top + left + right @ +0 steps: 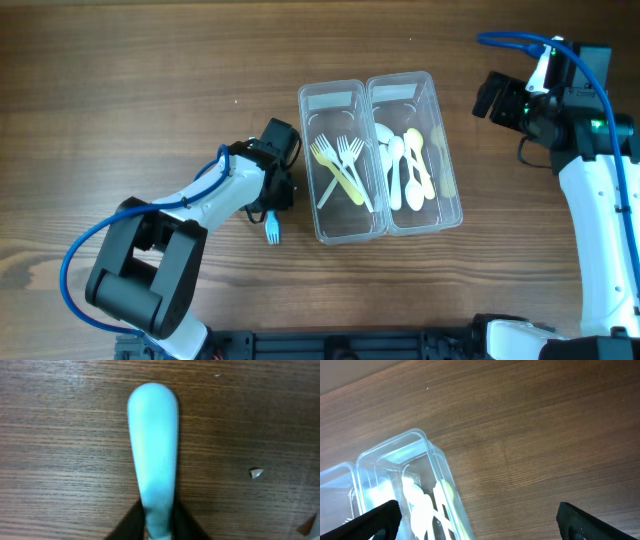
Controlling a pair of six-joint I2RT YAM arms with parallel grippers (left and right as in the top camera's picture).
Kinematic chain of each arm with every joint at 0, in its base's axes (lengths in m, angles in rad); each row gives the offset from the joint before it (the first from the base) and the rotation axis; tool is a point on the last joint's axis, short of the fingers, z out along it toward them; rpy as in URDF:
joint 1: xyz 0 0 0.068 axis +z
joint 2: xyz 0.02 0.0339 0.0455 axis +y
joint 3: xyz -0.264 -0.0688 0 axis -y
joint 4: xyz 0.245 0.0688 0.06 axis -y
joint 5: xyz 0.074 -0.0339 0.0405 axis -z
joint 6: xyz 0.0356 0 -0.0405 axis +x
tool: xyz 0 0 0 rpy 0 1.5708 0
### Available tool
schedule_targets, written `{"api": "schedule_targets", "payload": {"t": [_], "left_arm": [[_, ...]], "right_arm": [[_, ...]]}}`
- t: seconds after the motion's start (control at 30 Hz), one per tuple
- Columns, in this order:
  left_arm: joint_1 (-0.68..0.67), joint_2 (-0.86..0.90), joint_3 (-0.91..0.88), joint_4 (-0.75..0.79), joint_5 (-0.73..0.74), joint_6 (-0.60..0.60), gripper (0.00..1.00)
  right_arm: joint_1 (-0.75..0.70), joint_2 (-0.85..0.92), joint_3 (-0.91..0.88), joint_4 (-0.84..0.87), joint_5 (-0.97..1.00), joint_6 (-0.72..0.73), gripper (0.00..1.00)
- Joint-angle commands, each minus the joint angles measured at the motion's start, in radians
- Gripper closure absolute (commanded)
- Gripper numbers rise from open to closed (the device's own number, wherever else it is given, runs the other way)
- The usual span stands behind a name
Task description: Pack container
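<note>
The left gripper (pixel 272 205) sits just left of the container (pixel 366 84), its fingers closed on the narrow part of a blue fork (pixel 271 233) low over the wood, a pinch that leaves the rounded handle free ahead of it. The near tub holds forks (pixel 340 165) and the far one holds spoons (pixel 408 170), so the fork probably belongs in the near tub, while the right gripper (pixel 490 97) waits right of the container, spread wide and empty, out of the way

Your left gripper (pixel 159 519) is pointing down, its fingers clamping a blue fork (pixel 152 445) between them; your right gripper (pixel 480 521) is hovering, jaws spread wide.
</note>
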State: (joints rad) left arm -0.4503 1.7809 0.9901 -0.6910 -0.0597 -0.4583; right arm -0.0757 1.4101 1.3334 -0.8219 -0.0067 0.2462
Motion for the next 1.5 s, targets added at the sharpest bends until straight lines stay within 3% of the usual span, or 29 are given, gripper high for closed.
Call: {"api": "schedule_targets", "payload": {"t": [0.0, 0.17, 0.37, 0.53, 0.7, 0.83, 0.9, 1.1, 1.27, 1.37, 1.47], "left_arm": [[0.005, 0.0, -0.021, -0.002, 0.014, 0.002, 0.94], [0.005, -0.037, 0.034, -0.064, 0.017, 0.003, 0.96], [-0.031, -0.17, 0.372, -0.288, 0.031, 0.006, 0.96], [-0.162, -0.211, 0.432, -0.213, 0.032, -0.014, 0.96], [-0.216, -0.061, 0.431, -0.101, 0.018, -0.182, 0.96], [-0.225, 0.043, 0.431, -0.031, 0.061, -0.209, 0.7], [-0.224, 0.034, 0.434, -0.022, 0.063, -0.209, 0.5], [-0.171, -0.115, 0.463, -0.084, 0.057, -0.143, 0.47], [-0.039, -0.284, 0.463, -0.268, -0.038, -0.116, 0.36], [0.041, -0.325, 0.463, -0.328, -0.042, -0.048, 0.36], [0.082, -0.324, 0.463, -0.359, 0.027, -0.042, 0.39]], "right_arm": [[-0.004, 0.0, 0.016, 0.005, 0.0, 0.016, 0.0], [-0.004, 0.0, 0.017, 0.005, 0.0, 0.016, 0.0], [-0.004, 0.0, 0.017, 0.005, 0.0, 0.016, 0.0], [-0.004, 0.0, 0.016, 0.005, 0.0, 0.016, 0.0], [-0.004, 0.0, 0.016, 0.005, 0.0, 0.016, 0.0], [-0.004, 0.0, 0.017, 0.005, 0.0, 0.016, 0.0], [-0.004, 0.0, 0.017, 0.005, 0.0, 0.016, 0.0], [-0.004, 0.0, 0.017, 0.006, 0.0, 0.017, 0.0], [-0.004, 0.0, 0.017, 0.008, -0.001, 0.093, 0.0], [-0.004, 0.001, -0.007, -0.01, -0.001, 0.085, 0.02], [-0.001, 0.027, -0.058, -0.004, -0.135, 0.097, 0.01]]}}
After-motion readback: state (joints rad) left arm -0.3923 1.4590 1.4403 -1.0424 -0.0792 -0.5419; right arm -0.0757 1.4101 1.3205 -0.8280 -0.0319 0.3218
